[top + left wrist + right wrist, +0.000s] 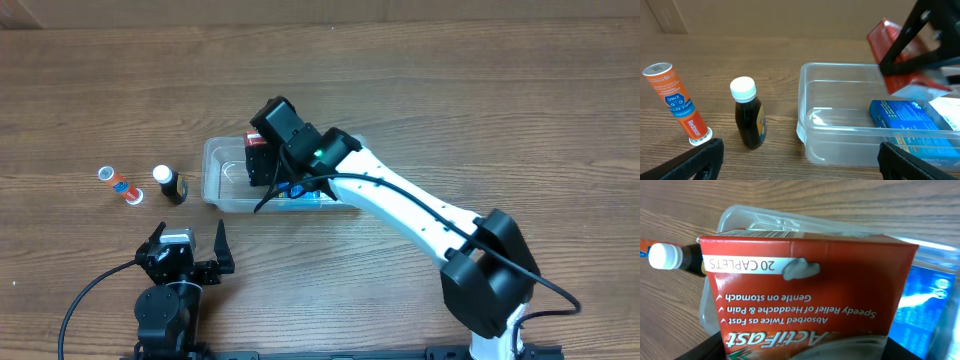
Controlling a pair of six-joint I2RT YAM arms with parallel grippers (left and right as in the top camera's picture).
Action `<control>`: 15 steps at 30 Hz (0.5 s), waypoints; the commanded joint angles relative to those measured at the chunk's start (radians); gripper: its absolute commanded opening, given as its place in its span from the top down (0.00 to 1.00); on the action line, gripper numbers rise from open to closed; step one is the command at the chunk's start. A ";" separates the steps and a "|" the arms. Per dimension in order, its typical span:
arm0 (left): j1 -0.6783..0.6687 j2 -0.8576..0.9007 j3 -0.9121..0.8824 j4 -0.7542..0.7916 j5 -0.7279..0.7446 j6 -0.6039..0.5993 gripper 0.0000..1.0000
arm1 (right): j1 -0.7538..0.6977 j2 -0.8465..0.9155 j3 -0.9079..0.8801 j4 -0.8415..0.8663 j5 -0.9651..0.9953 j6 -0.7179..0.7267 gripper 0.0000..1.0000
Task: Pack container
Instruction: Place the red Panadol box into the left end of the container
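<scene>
The clear plastic container (pixel 222 185) sits mid-table; it also shows in the left wrist view (pixel 840 135) and the right wrist view (pixel 747 220). A blue box (pixel 905 120) lies inside it at its right end. My right gripper (pixel 262 160) is shut on a red caplet box (pixel 805 285), held over the container's middle; the box shows in the left wrist view (pixel 890 37). My left gripper (pixel 800 160) is open and empty near the table's front, just before the container.
A dark bottle with a white cap (pixel 170 185) stands left of the container, also in the left wrist view (pixel 747 120). An orange tube (pixel 120 185) stands further left, leaning in the left wrist view (pixel 677 102).
</scene>
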 commanded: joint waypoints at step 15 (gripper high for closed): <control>0.004 -0.008 -0.004 0.004 0.007 -0.007 0.00 | 0.033 0.109 0.011 0.074 -0.036 0.026 0.20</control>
